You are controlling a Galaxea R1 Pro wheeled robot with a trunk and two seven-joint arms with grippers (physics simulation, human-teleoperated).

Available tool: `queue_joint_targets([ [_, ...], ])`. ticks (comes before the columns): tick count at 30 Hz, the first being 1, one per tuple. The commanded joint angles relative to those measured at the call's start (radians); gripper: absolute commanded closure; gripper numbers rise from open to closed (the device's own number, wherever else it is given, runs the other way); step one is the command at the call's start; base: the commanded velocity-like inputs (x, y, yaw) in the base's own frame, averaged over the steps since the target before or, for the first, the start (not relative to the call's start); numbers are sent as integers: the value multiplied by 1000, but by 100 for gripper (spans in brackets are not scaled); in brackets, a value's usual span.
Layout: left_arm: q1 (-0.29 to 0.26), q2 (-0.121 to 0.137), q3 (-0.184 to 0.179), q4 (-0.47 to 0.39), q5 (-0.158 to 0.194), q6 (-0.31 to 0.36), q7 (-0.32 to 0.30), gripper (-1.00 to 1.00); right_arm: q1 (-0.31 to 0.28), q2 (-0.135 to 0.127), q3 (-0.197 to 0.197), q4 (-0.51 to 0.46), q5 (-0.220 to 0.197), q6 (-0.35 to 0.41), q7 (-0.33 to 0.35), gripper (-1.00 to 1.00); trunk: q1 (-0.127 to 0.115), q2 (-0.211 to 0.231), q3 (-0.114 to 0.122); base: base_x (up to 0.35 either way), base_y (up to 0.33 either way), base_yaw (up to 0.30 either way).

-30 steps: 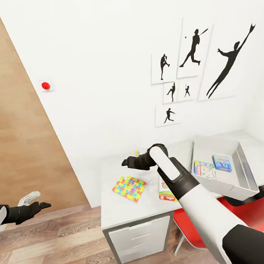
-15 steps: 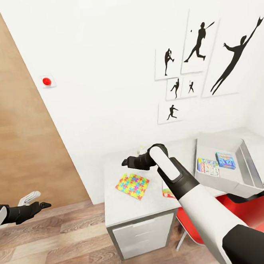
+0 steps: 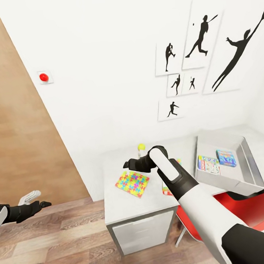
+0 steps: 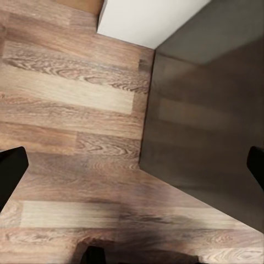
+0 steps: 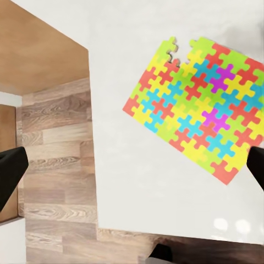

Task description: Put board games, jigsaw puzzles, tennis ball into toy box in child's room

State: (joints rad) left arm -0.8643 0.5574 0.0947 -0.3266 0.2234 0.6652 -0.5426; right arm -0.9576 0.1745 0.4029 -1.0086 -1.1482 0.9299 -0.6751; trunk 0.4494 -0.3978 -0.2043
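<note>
Toy box on the table already holds two board games; jigsaw puzzle and tennis ball remain out — right gripper spread empty above the puzzle, left gripper spread, idle over floor

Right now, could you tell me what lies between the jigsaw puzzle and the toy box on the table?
In the head view, the right arm crosses between the jigsaw puzzle and the toy box, partly covering a colourful board game lying there.
</note>
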Motion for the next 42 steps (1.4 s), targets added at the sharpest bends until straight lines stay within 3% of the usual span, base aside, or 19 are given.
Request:
queue_joint_targets([
  [1, -1, 0, 5, 0, 1, 5, -2, -100, -1, 0, 1, 0, -9, 0, -10, -100, 1, -2, -4, 0, 0, 0],
  [21, -1, -1, 4, 0, 2, -3, -2, -100, -1, 0, -1, 14, -8, -4, -12, -100, 1, -2, -36, 24, 53, 0],
  [26, -1, -17, 5, 0, 1, -3, -2, -100, -1, 0, -1, 17, -4, -9, -13, -100, 1, -2, -45, 2, 96, 0],
  [30, -1, -27, 5, 0, 1, -3, 4, -100, -2, 0, -1, 30, 41, -45, -14, -100, 1, -2, -51, 0, 19, 0],
  [35, -1, -33, 5, 0, 1, -4, 20, -100, -3, 0, -2, 36, 140, -67, -12, -100, 1, -2, -59, 0, 4, 0],
  [42, -1, -37, 4, 0, 1, -4, 24, -100, -3, 0, -2, 37, 173, -76, -11, -100, 1, -2, -71, 0, 0, 0],
])
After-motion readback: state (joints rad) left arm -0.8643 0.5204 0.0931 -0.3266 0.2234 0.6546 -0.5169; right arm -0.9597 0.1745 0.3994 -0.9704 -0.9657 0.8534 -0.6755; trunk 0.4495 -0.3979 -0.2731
